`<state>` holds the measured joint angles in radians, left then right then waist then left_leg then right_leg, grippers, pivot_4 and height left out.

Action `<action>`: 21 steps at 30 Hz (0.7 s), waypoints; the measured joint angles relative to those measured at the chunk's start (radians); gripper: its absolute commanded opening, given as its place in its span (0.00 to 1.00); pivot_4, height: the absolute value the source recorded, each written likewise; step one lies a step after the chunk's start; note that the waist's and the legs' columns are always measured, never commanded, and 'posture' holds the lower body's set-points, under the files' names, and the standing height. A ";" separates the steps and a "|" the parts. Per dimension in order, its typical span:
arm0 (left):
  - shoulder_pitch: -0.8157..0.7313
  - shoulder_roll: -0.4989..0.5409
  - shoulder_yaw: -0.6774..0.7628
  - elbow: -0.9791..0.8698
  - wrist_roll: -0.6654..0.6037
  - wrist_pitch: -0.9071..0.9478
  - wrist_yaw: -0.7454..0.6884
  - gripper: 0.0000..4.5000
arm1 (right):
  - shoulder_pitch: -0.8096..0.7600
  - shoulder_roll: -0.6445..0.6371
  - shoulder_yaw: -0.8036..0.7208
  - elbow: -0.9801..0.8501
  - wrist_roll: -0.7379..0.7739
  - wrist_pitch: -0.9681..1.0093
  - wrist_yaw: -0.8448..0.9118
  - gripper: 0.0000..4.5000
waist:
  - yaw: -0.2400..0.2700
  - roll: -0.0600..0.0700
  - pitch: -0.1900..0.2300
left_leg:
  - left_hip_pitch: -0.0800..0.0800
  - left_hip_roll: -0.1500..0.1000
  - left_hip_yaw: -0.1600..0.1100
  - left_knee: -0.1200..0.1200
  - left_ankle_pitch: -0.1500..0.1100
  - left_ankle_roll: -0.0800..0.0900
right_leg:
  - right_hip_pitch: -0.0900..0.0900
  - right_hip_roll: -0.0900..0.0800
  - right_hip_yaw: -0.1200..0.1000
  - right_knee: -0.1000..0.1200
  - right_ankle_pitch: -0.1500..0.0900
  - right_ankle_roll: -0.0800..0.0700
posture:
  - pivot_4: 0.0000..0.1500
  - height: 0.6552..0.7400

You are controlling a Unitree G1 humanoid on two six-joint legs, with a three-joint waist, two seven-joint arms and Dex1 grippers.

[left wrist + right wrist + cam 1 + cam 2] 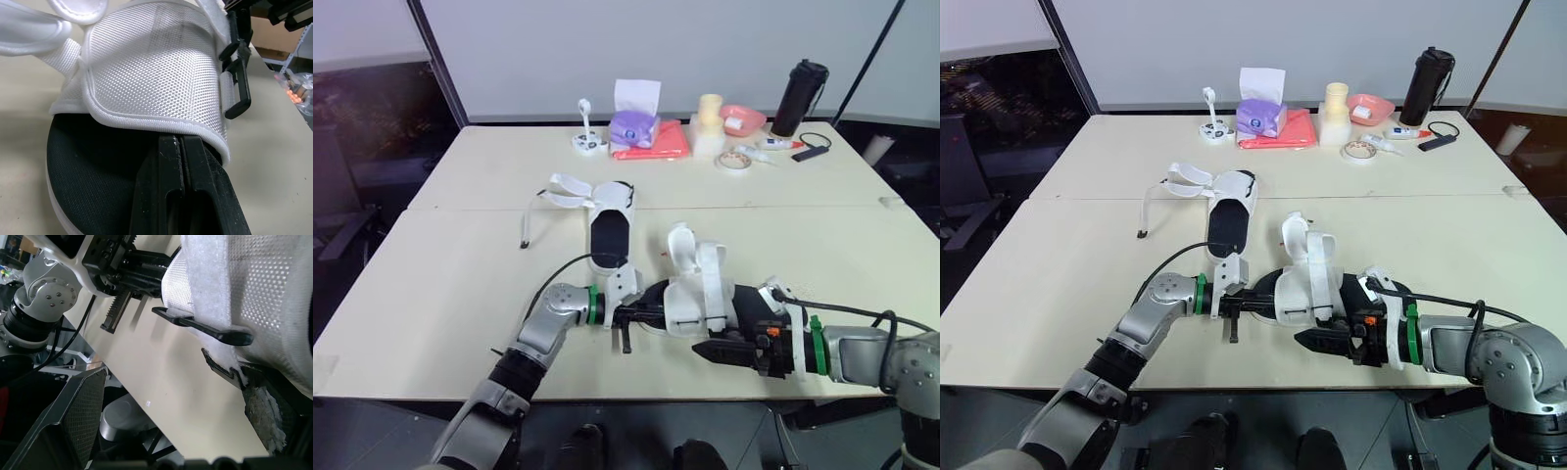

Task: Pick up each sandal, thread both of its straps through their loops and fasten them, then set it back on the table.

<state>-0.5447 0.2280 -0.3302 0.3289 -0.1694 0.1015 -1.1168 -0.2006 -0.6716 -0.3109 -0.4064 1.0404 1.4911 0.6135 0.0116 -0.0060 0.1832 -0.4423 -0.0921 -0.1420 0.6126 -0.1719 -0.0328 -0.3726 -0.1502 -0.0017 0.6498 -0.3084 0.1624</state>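
The near sandal [697, 294] sits over the front part of the counter [431, 284] with its long axis running left to right between the two arms. The left pincer [641, 315] is closed on nothing at its left end, fingertips hidden under the mesh upper. The right pincer [705, 350] has its fingers spread and clamps nothing; it stands just beside the sandal's near right flank, with the black loop [205, 329] and the fuzzy strap end [264, 416] directly ahead, so the right arm is judged nearer for threading.
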 measured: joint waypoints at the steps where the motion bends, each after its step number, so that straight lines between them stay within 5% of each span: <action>1: 0.000 0.000 0.000 -0.001 0.000 0.000 0.000 0.00 | -0.004 -0.003 0.005 0.006 -0.003 -0.007 0.001 0.88 | 0.000 0.000 0.000 | 0.000 0.000 0.000 0.000 0.000 0.000 | 0.000 0.000 0.000 0.000 0.000 0.000 | 1.00 1.00; 9: 0.001 0.000 -0.001 -0.006 0.002 0.002 0.007 0.00 | -0.033 -0.021 0.023 0.039 -0.013 -0.039 0.003 0.04 | 0.000 0.000 0.000 | 0.000 0.000 0.000 0.000 0.000 0.000 | 0.000 0.000 0.000 0.000 0.000 0.000 | 1.00 1.00; 21: 0.001 -0.003 -0.001 -0.006 0.005 0.000 0.008 0.00 | 0.003 -0.071 0.058 0.038 -0.014 -0.045 0.032 0.02 | 0.001 0.000 0.000 | 0.000 0.000 0.000 -0.001 0.000 0.000 | 0.000 0.000 0.000 0.000 0.000 0.000 | 1.00 1.00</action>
<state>-0.5434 0.2251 -0.3308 0.3233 -0.1647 0.1012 -1.1084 -0.1979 -0.7426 -0.2527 -0.3688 1.0268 1.4463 0.6451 0.0121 -0.0060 0.1833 -0.4424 -0.0921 -0.1418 0.6119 -0.1720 -0.0327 -0.3728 -0.1504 -0.0018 0.6497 -0.3084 0.1624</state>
